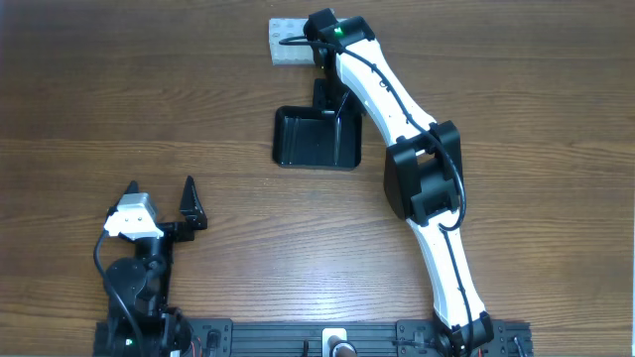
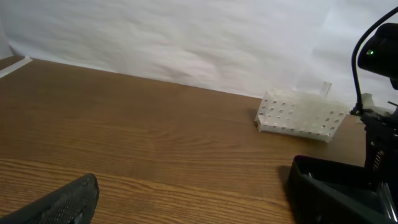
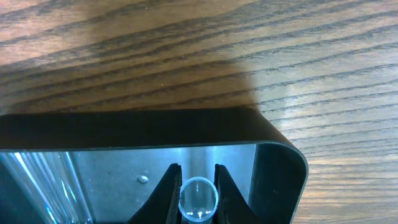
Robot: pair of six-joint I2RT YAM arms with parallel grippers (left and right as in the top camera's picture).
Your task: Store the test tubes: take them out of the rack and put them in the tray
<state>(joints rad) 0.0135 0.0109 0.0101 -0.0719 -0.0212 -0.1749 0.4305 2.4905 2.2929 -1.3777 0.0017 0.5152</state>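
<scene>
The right claw (image 3: 197, 177) grips a test tube (image 3: 198, 200) tightly between its two fingers. The round mouth of the tube faces the wrist camera, so its long axis runs along the fingers. Its other end points down into the black tray (image 3: 143, 127), close to a corner wall. More glass tubes (image 3: 43, 180) lie in the tray beside it. The white rack (image 1: 288, 45) stands just behind the tray on the worktop (image 1: 119, 89). The left claw (image 1: 161, 193) has its fingers spread wide, nothing between them, well apart from both.
</scene>
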